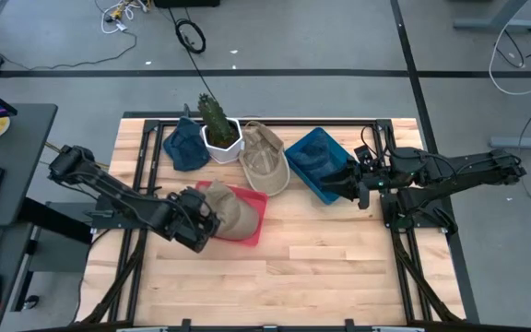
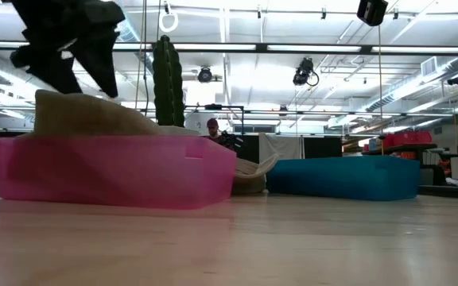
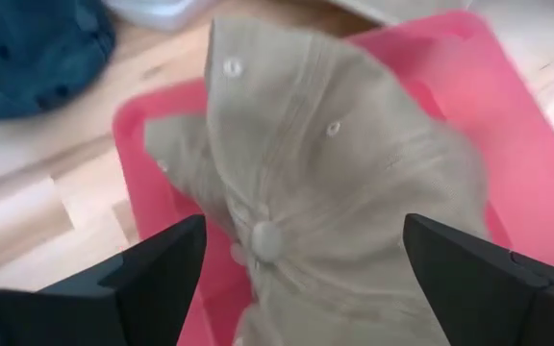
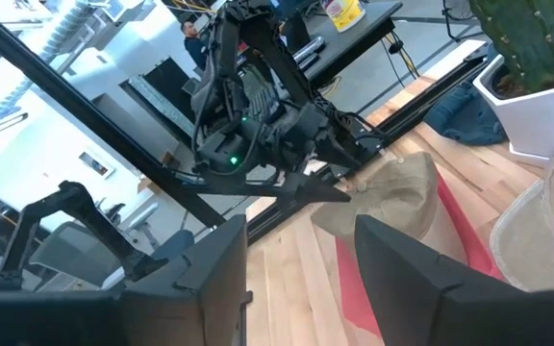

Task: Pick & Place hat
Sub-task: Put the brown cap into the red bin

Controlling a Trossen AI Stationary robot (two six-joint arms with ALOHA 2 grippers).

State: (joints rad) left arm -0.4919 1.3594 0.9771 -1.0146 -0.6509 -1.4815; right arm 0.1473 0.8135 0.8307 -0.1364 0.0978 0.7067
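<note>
A tan hat (image 1: pixel 236 212) (image 3: pixel 335 173) lies crown up in the pink tray (image 1: pixel 258 219) (image 2: pixel 118 171), bulging above the tray's rim (image 2: pixel 94 115). My left gripper (image 1: pixel 206 219) (image 3: pixel 303 240) hangs open just above the hat's left part, one finger on each side of the crown button, touching nothing. My right gripper (image 1: pixel 356 184) (image 4: pixel 301 259) waits open and level at the near right of the blue tray (image 1: pixel 313 164), with nothing between its fingers.
A second tan hat (image 1: pixel 265 159) lies upside down on the table behind the pink tray. A blue hat (image 1: pixel 184 148) lies at the far left beside a cactus in a white pot (image 1: pixel 218 131). The blue tray holds another blue hat. Bare wood stretches along the near side.
</note>
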